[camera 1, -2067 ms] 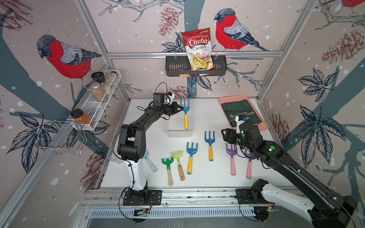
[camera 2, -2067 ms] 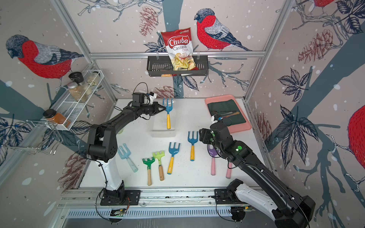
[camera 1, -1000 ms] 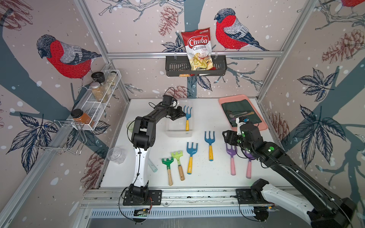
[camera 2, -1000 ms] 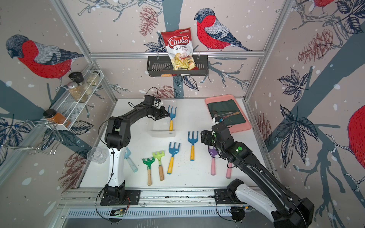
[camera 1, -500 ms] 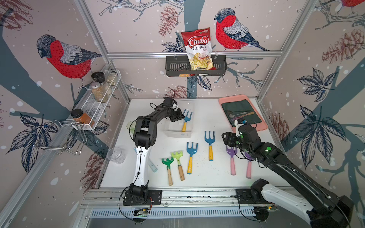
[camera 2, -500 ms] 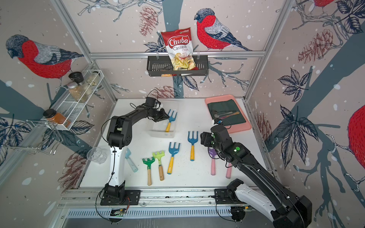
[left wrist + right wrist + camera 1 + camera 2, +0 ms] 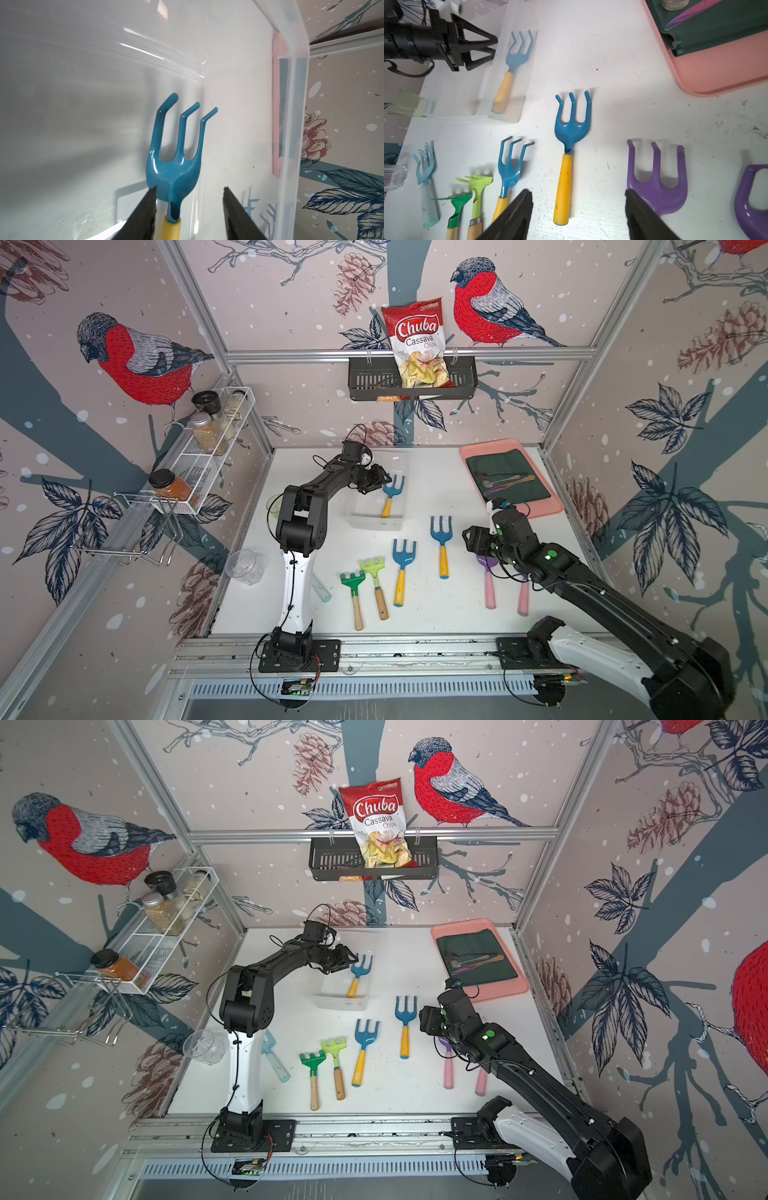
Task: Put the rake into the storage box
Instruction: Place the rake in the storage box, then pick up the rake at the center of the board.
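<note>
Item: rake [image 7: 390, 493], blue head, yellow handle.
Location: inside storage box [image 7: 374, 523], lying lengthwise, tines toward far end; likely not only orientation roomy tub allows.
Left tool [image 7: 189, 188]: jaws parted either side of rake neck, gap visible on one side, gripping nothing; reads as release posture.
Right tool [image 7: 577, 192]: jaws wide, empty, above spare blue rake [image 7: 564, 166] on surface [image 7: 633, 93]; probably staged for next pick.

Bullfinch-and-pinecone wallpaper [image 7: 141, 360] across three walls, aluminium frame rails [image 7: 291, 353], evenly lit white tabletop [image 7: 434, 489], black slotted basket [image 7: 365, 381] on the back rail, white wire rack [image 7: 203, 466] on a side wall
</note>
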### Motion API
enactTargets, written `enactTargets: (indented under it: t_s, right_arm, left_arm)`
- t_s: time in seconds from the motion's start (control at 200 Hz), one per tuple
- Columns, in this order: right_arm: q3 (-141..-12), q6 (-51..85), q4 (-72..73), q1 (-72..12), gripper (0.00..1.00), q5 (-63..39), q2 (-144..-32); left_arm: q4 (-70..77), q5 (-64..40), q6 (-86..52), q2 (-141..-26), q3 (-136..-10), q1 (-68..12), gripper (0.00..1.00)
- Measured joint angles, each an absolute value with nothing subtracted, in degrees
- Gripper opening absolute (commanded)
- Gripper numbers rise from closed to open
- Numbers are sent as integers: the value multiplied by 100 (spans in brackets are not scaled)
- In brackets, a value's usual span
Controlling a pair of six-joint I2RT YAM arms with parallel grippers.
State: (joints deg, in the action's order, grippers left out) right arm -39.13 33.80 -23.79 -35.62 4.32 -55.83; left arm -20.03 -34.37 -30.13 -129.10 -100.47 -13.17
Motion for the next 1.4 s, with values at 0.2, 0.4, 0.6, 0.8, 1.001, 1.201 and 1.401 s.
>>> enactTargets:
  t_s: [0.2, 0.4, 0.6, 0.8, 1.001, 1.201, 1.401]
  right_arm:
    - [-3739, 3535, -2143, -3789, 72, 235, -6176]
    - [-3859, 3616, -1966, -4278, 69, 224, -7085]
    - [-4248, 3605, -1894, -4604, 62, 381, -8226]
    - [-4578, 3594, -1970, -4807, 47, 552, -9024]
    - [-4753, 3579, -1935, -4932, 27, 792, -9303]
    - [-4779, 3551, -2095, -4945, 24, 705, -9179]
    - [-5039, 3548, -2327, -4766, 24, 681, -8407]
  left_arm:
    - [-1837, -3411, -3159, -12293, -9736, -1317, 55]
    - [-1573, -3389, -3319, -11432, -9319, -1319, 55]
    - [-1380, -3363, -3433, -10639, -8646, -1402, 56]
    - [-1260, -3301, -3452, -10108, -8034, -1597, 55]
    - [-1138, -3251, -3555, -9749, -7516, -1761, 55]
    - [-910, -3284, -3664, -9522, -7100, -1992, 55]
    - [-755, -3288, -3765, -9498, -7015, -2351, 54]
